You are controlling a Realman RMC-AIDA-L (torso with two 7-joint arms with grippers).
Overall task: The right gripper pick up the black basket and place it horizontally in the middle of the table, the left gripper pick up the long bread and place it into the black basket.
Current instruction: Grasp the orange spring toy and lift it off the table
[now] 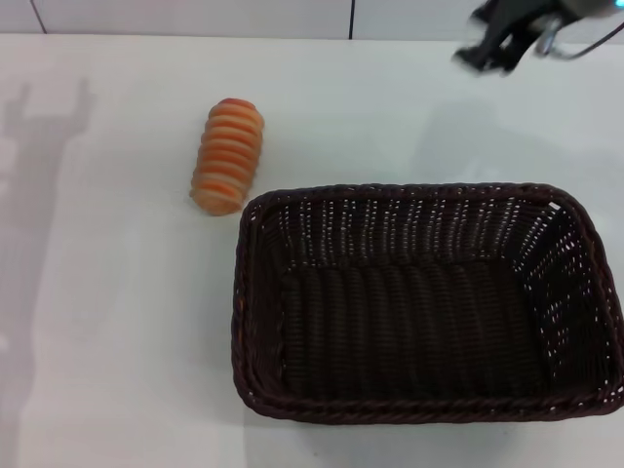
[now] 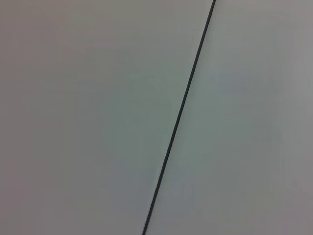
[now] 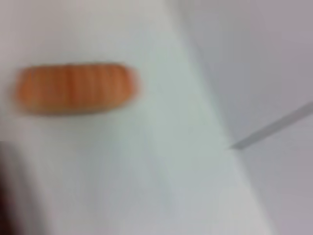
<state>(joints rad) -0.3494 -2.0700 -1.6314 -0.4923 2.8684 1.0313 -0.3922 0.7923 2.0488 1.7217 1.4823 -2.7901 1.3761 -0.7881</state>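
The black basket (image 1: 429, 302) lies lengthwise across the white table (image 1: 117, 322), right of the middle, and is empty. The long bread (image 1: 228, 156) lies on the table just beyond the basket's far left corner, apart from it. My right gripper (image 1: 492, 49) hangs above the table's far right edge, beyond the basket, open and holding nothing. The right wrist view shows the bread (image 3: 73, 88) blurred and a dark sliver of the basket (image 3: 4, 196). My left gripper is out of view; the left wrist view shows only a pale surface.
A shadow of an arm (image 1: 39, 117) falls on the table's left side. A pale wall with dark seams (image 1: 351, 18) runs behind the table's far edge. The left wrist view shows one such seam (image 2: 178, 115).
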